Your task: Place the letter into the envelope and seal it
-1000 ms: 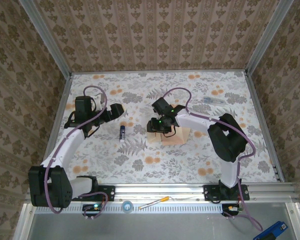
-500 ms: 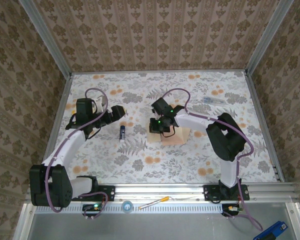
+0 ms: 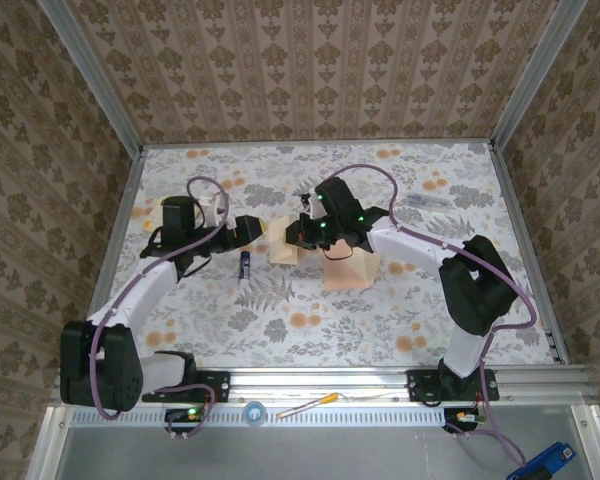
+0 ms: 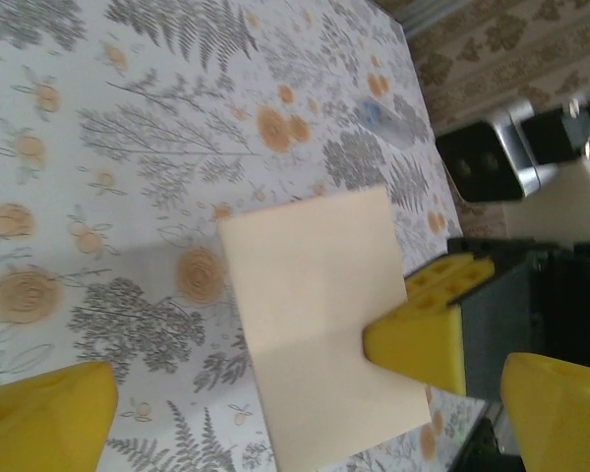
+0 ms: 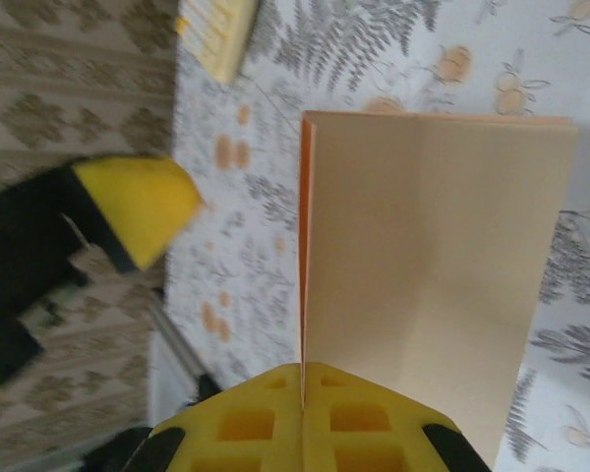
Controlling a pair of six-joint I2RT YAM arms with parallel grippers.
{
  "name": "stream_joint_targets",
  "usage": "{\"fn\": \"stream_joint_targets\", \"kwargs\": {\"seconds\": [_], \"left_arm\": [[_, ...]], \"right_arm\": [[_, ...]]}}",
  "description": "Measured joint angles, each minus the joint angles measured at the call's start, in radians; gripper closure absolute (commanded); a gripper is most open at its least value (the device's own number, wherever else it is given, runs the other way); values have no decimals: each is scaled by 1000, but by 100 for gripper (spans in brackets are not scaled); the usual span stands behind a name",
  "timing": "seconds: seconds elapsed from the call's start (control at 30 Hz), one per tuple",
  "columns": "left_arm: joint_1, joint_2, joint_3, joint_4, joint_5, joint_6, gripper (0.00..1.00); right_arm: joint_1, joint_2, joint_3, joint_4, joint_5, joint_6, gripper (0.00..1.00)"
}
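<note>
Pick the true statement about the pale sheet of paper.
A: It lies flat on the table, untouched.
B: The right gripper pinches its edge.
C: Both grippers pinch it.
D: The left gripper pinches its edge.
B: the right gripper has its fingers pressed together on one edge of the letter, while the left gripper stands open beside it and holds nothing.

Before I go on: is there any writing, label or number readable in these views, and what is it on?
No text can be read in any view.
On the letter: none, the face shown is blank.
On the envelope: none visible.
On the small blue tube: any label is too small to read.
On the blue object at the near right corner: too small to read.
</note>
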Motion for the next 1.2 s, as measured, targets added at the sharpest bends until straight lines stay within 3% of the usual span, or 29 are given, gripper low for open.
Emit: {"fn": "stream_joint_targets", "kwargs": {"seconds": [0.33, 0.53, 0.8, 1.2], "left_arm": [[-66, 76, 0, 93, 14, -45, 14], [-71, 89, 0, 165, 25, -91, 31], [-71, 92, -2, 236, 38, -149, 63], [-70, 102, -6, 308, 59, -215, 97]], "right_arm": [[-25, 0, -52, 233, -110, 212, 100], [-33, 0, -70, 288, -131, 262, 100], [-38, 0, -98, 318, -132, 278, 100], [-55, -19, -120, 330, -137, 285, 100]]}}
